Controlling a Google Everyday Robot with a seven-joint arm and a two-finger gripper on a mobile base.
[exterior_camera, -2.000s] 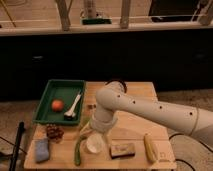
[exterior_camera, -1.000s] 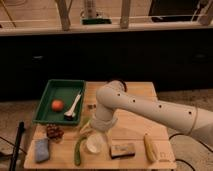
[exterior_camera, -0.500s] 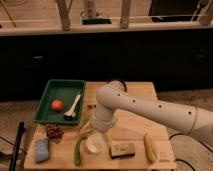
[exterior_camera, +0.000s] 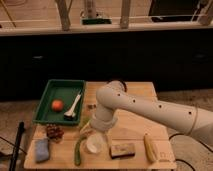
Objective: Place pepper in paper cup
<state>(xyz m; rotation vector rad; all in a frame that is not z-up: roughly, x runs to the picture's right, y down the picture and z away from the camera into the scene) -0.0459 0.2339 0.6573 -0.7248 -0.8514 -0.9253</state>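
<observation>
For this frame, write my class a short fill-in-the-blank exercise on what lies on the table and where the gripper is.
1. The pepper lies on the table to the ______ of the paper cup in the camera view.
2. The orange-red ball sits inside the ______ tray.
3. The gripper is low over the table, just above the paper ______.
4. The colour of the sponge at the table's near left corner is ______.

Missing words: left; green; cup; blue

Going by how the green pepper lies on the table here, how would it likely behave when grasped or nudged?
The pepper is long, slim and curved, so it probably pivots rather than rolls. It looks light. It lies beside the paper cup. The hand sits just above them.
</observation>
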